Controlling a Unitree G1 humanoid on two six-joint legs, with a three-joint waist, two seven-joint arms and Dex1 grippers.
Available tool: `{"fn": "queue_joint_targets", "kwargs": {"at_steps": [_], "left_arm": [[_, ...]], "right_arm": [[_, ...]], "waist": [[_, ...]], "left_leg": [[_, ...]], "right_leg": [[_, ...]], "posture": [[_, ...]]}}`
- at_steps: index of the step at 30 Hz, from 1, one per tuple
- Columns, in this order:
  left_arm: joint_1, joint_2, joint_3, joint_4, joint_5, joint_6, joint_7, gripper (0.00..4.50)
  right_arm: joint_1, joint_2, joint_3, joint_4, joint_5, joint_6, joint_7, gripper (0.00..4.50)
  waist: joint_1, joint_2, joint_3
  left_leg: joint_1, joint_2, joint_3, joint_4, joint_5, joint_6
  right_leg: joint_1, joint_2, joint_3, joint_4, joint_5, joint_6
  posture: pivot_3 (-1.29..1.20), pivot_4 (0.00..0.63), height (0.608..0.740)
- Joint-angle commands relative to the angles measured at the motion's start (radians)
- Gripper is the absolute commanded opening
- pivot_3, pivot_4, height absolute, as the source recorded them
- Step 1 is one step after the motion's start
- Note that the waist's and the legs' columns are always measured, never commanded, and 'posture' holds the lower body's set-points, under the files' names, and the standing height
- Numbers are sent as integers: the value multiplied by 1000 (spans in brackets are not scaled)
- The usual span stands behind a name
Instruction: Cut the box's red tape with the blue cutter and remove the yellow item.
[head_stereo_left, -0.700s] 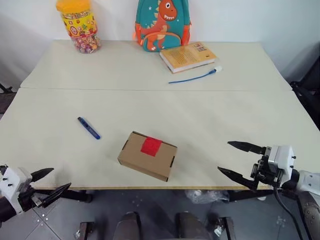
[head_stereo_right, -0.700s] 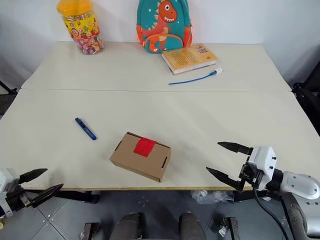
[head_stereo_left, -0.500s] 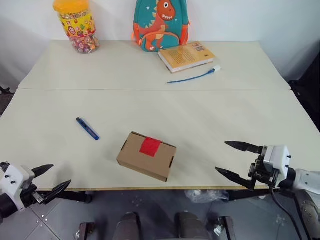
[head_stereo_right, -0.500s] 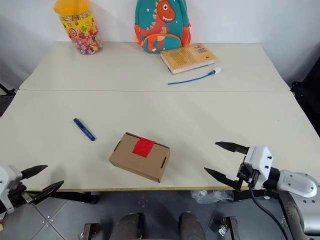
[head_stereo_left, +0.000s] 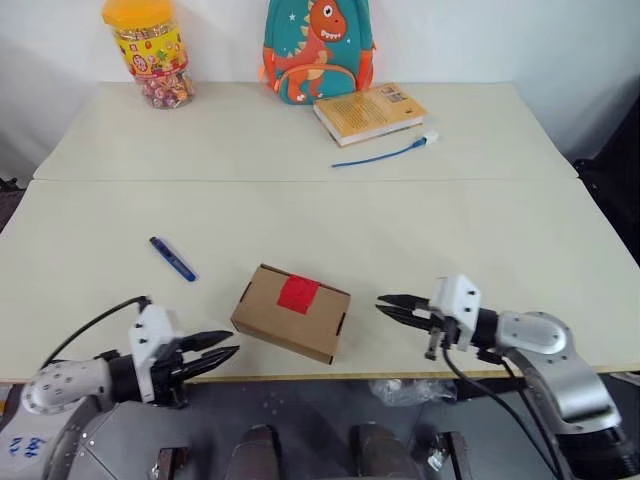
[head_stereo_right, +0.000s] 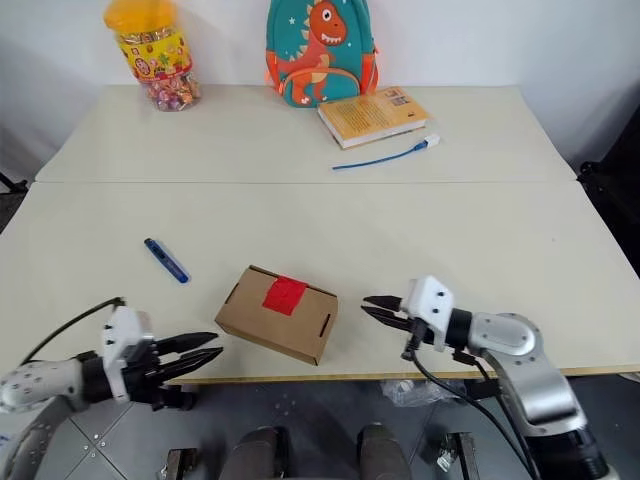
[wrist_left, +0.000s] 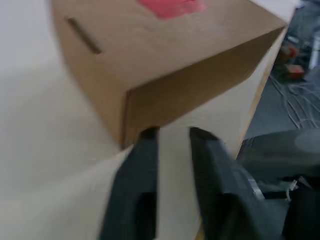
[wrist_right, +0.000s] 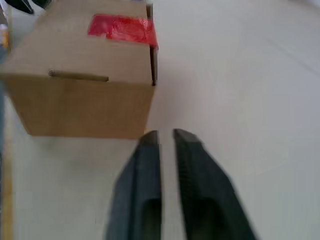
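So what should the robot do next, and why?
Probably move the left claw toward the blue cutter and open it to pick it up. The red tape on the box looks uncut, the cutter lies untouched on the table, and both claws, left and right claw, are closing and empty.

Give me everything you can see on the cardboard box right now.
The box is a small brown cardboard carton, shut, lying flat and skewed near the table's front edge. A red tape square covers its top seam; narrow slots mark its ends. The left pincer and right pincer flank it, both closing, neither touching.
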Motion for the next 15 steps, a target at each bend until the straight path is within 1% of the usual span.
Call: {"fn": "queue_joint_targets", "kwargs": {"at_steps": [1, 4, 7, 8, 11, 12, 15], "left_arm": [[-51, -19, -86, 0, 44, -7, 27, 49], [-100, -38, -122, 21, 73, 0, 65, 49], [-149, -71, -128, 51, 67, 12, 101, 49], [-177, -84, -138, 71, 77, 4, 111, 49], [-347, -154, -191, 191, 115, -10, 155, 49], [-389, -170, -204, 222, 127, -13, 163, 49], [-516, -231, -263, 327, 159, -23, 162, 49]], "right_arm": [[-107, 54, 21, 119, -98, -60, -99, 0], [-192, 92, 23, 235, -140, -90, -149, 0], [-243, 113, 41, 317, -137, -150, -118, 0], [-258, 125, 47, 345, -122, -169, -91, 0], [-261, 125, 92, 342, -19, -166, 112, 0], [-254, 117, 97, 329, 6, -155, 157, 0], [-236, 88, 74, 299, 19, -131, 173, 0]], "waist": [[-1, 0, 0], [-1, 0, 0], [0, 0, 0], [1, 0, 0], [9, 1, 0], [9, 1, 0], [6, 1, 0]], "left_leg": [[0, 0, 1, 1, 0, -1], [0, 0, 2, 1, 1, -1], [0, 1, 3, 1, 1, -2], [0, 1, 3, 1, 1, -2], [0, 1, 4, 2, 1, -1], [0, 1, 3, 3, 1, -1], [-1, 1, 3, 5, 1, -1]], "right_leg": [[0, 0, 1, 0, 0, 0], [-1, 1, 3, 2, 1, 1], [-2, 1, 3, 2, 0, 1], [-2, 2, 3, 1, 0, 1], [-2, 2, 3, 1, 1, 1], [-2, 2, 3, 2, 1, 2], [-2, 3, 4, 3, 2, 3]], "posture": [[0, 150, 740], [0, 150, 740], [0, 150, 740], [0, 150, 740], [0, 150, 740], [0, 150, 740], [0, 150, 740]]}}
